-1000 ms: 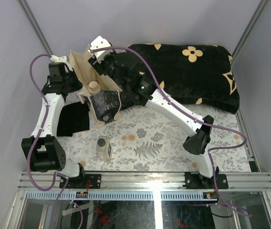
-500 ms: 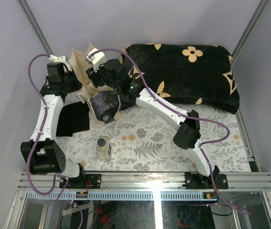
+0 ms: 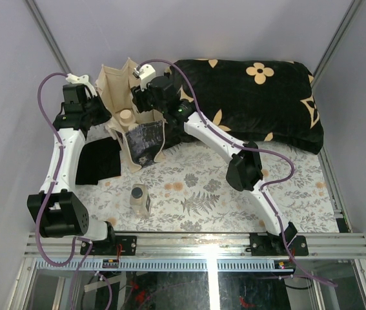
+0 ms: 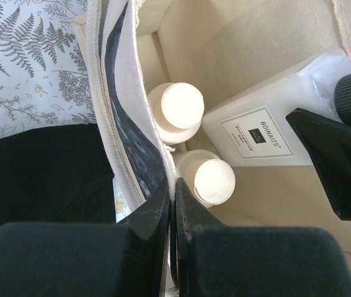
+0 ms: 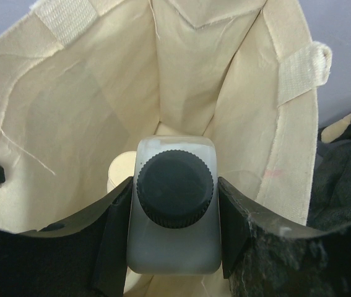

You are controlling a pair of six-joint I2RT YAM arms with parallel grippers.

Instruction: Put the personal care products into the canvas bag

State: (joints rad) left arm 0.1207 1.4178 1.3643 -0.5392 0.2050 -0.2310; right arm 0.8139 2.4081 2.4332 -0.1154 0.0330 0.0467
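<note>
The canvas bag (image 3: 113,84) stands open at the back left, its dark panel (image 3: 142,139) facing front. My left gripper (image 3: 103,116) is shut on the bag's rim (image 4: 110,124). My right gripper (image 5: 174,210) is shut on the white flat-sided bottle (image 5: 172,244) with a dark cap (image 5: 175,189) and holds it inside the bag's mouth; the bottle also shows in the left wrist view (image 4: 268,130). Two round beige bottles (image 4: 176,105) (image 4: 214,180) stand in the bag below. The small tan squarish bottle (image 3: 140,199) stands on the floral table cover, in front of the bag.
A black cushion with tan flowers (image 3: 254,97) fills the back right. A flat black cloth (image 3: 99,161) lies left of the bag. The floral table cover (image 3: 202,194) spreads in front. Grey walls close in on both sides.
My right arm has brought the white bottle down into the bag's mouth. The bag's mouth has opened wider. The left gripper stays on the rim.
</note>
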